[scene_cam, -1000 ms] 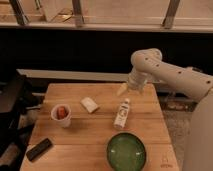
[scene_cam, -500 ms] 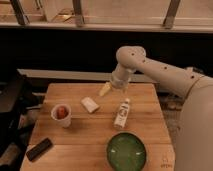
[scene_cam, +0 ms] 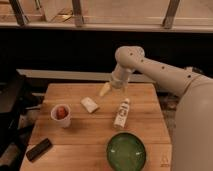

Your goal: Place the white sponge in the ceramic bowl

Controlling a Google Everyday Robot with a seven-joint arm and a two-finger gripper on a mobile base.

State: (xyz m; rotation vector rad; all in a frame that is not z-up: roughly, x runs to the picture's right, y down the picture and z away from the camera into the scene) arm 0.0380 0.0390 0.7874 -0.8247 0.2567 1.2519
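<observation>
On the wooden table (scene_cam: 80, 135), the white sponge (scene_cam: 90, 104) lies flat near the middle, between a white cup (scene_cam: 61, 114) on its left and a white bottle (scene_cam: 121, 113) standing upright to its right. The ceramic bowl (scene_cam: 126, 151), green inside, sits near the front edge, well apart from the sponge. A black object (scene_cam: 39, 149) rests at the front left corner.

The gripper (scene_cam: 105, 90) hangs just behind and to the right of the sponge, apart from it and carrying nothing. It is released.

The sponge is judged light, soft and compressible, with little risk of slipping or damage. It should be taken across its shorter width, near the centre, with a top-down approach. A firm closure is acceptable, since the material will yield.
</observation>
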